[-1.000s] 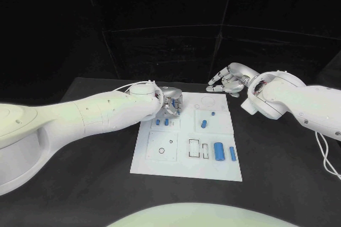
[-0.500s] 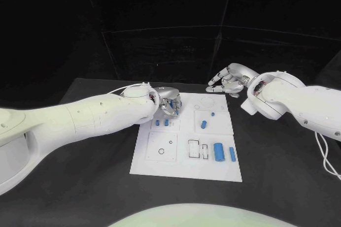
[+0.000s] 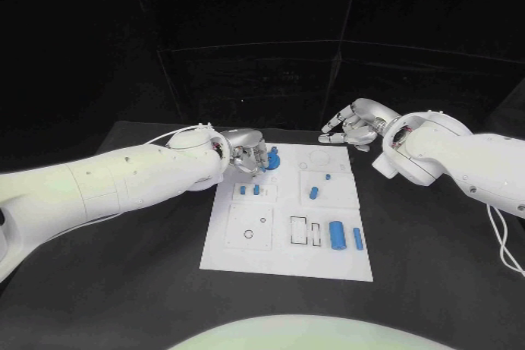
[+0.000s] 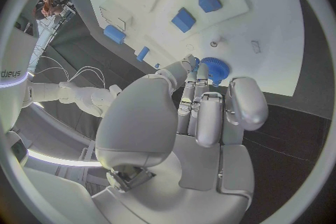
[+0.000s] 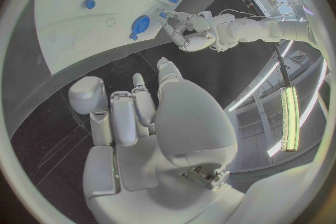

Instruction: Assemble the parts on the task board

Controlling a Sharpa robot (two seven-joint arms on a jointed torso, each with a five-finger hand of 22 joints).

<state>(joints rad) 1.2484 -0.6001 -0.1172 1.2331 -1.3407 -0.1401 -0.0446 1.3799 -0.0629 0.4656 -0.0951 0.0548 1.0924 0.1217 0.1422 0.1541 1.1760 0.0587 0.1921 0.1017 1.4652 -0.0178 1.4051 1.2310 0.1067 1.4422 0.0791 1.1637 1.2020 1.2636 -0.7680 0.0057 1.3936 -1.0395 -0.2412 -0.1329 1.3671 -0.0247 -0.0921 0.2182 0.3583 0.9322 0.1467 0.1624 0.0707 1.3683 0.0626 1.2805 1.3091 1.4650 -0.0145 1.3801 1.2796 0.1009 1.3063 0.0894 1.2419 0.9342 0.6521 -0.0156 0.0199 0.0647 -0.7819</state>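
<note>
The white task board [image 3: 284,253] lies in the middle of the black table. My left hand [image 3: 247,157] hovers over the board's far left part and pinches a small blue piece [image 3: 271,162] at its fingertips. The left wrist view has a blue gear [image 4: 215,70] on the board, just beyond the fingertips. My right hand [image 3: 352,125] hangs off the board's far right corner, fingers apart, holding nothing. Two small blue pieces [image 3: 249,189] lie under the left hand, and a thick blue cylinder [image 3: 337,231] with a thinner one [image 3: 358,237] lies at the near right.
Two more blue pieces [image 3: 314,190] [image 3: 326,175] sit mid-board on the right. Outlined slots [image 3: 299,227] and a small ring [image 3: 248,232] mark the near half. The right wrist view has my left hand [image 5: 187,31] and the gear [image 5: 140,24] across the board [image 5: 70,28].
My left hand has drawn back slightly to the left and turned, so the blue gear now shows just beyond its fingertips. The right hand has stayed in place.
</note>
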